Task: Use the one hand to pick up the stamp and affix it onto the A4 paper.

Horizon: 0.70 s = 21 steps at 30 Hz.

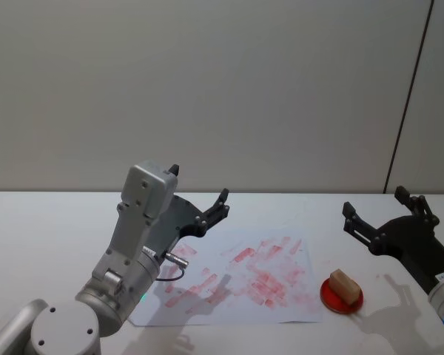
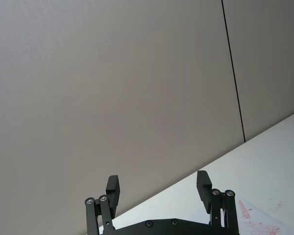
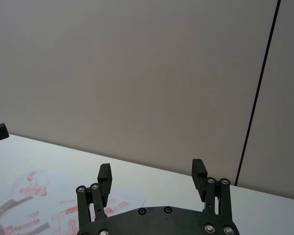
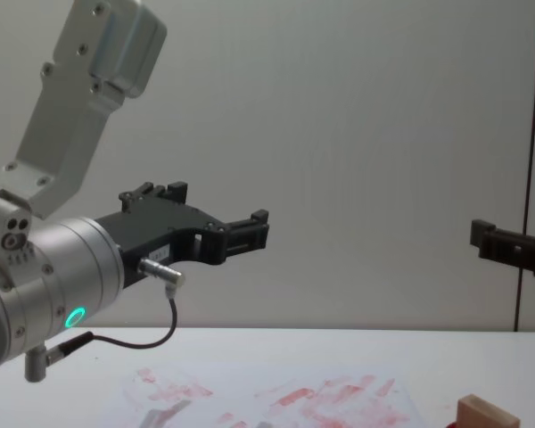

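Note:
The stamp, a pale tan wooden block, rests on a round red pad at the right of the A4 paper; its top also peeks into the chest view. The white sheet carries smeared red marks. My right gripper hovers open above and behind the stamp, empty; its fingers are spread in the right wrist view. My left gripper is raised over the paper's far left part, open and empty, its fingers wide apart.
A white table carries everything, with a plain grey wall behind it. A dark vertical seam runs down the wall at the right. A cable loops under my left wrist.

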Available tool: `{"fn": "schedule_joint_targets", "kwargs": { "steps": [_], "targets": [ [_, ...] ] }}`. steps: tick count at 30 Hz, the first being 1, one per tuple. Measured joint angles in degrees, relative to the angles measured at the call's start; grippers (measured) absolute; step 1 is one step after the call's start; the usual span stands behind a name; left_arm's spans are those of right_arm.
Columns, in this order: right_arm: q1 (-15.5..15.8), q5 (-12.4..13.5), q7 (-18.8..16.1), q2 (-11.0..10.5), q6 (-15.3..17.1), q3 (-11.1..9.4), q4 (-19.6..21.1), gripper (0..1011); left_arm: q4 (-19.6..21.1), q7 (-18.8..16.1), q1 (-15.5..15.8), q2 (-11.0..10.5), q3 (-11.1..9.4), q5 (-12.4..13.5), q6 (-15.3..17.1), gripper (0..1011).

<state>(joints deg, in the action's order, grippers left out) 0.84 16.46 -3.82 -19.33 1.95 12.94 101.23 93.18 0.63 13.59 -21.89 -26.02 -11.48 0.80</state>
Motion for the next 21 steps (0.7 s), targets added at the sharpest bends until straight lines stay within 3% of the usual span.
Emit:
{"fn": "schedule_joint_targets", "kwargs": {
  "steps": [21],
  "targets": [
    [0.0,0.0,-0.1,0.0,0.1,0.0,-0.1,1001,0.0,0.0,0.0,0.0,0.0,0.0,0.0,1002]
  ]
}}
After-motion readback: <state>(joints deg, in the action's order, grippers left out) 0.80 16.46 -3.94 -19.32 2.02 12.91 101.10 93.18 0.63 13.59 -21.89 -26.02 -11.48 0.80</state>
